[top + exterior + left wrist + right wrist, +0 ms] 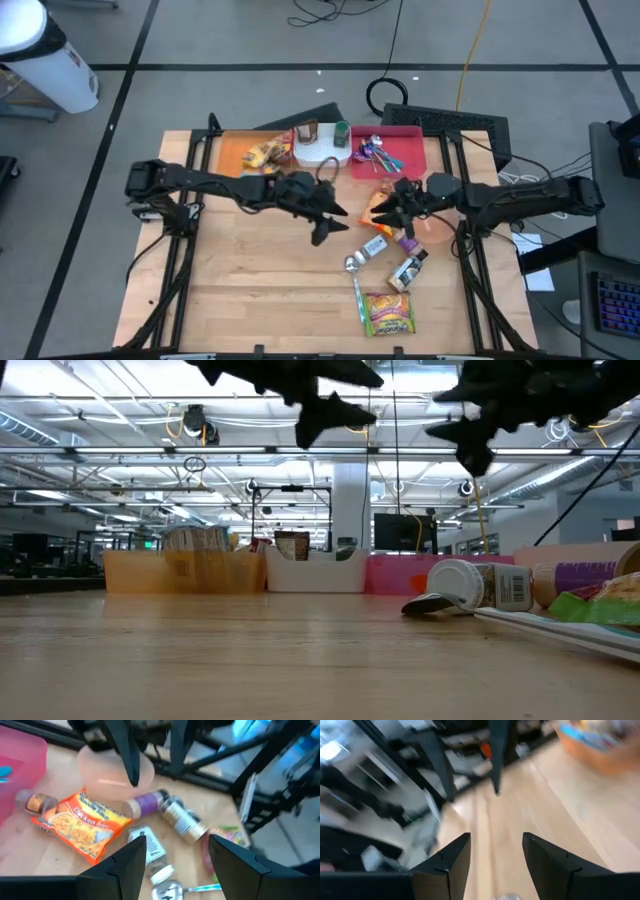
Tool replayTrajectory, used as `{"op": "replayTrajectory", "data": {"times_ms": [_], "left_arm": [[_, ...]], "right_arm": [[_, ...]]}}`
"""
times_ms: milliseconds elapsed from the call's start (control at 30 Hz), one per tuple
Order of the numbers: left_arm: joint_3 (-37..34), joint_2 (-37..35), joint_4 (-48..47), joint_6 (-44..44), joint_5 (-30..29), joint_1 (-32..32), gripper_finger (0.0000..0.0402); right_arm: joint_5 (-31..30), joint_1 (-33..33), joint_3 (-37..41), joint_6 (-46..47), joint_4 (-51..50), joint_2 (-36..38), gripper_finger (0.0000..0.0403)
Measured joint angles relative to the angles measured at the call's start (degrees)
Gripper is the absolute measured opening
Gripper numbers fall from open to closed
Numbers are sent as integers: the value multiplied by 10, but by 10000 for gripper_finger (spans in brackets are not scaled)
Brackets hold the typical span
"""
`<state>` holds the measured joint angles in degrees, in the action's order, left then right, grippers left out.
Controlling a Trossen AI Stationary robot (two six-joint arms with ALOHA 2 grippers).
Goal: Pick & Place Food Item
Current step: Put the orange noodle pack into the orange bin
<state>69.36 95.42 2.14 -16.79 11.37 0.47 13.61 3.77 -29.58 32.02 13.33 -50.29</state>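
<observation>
Several food items lie on the wooden table's right half: an orange noodle packet (82, 825), a purple-labelled jar (145, 804), a labelled jar (185, 820), a small spice jar (375, 247) and a green packet (388, 312). My left gripper (338, 222) hangs open above the table's middle, pointing at these items with nothing between its fingers (132, 865). My right gripper (380, 207) hovers open well above the noodle packet (376, 203), facing the left one, also empty. In the low view both grippers (335, 415) (470, 445) are well clear of the tabletop.
An orange bin (250, 152), a white bin (320, 148) and a pink bin (395, 150) line the far edge. A spoon (352, 265) lies near the jars, and a clear pink plate (432, 222) sits under the right arm. Bare wood fills the table's left and near parts.
</observation>
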Motion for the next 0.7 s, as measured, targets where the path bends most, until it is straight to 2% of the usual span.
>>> {"op": "replayTrajectory", "data": {"times_ms": [233, 367, 433, 533, 633, 700], "left_arm": [[84, 84, -72, 74, -9, -5, 223], [115, 113, -86, 57, -1, 6, 223], [123, 115, -83, 29, 23, 19, 223], [132, 115, -82, -36, 89, 47, 223], [136, 96, -65, -79, 173, 78, 223], [139, 75, -42, -89, 201, 94, 223]], "right_arm": [[0, -6, 0, -33, -138, 62, 171], [-4, -30, 0, -55, -179, 63, 171], [-17, -48, 0, -63, -201, 54, 171], [-48, -73, 0, -79, -201, 33, 171], [-104, -90, -5, -95, -207, 3, 171], [-149, -95, -14, -112, -231, -20, 171]]}}
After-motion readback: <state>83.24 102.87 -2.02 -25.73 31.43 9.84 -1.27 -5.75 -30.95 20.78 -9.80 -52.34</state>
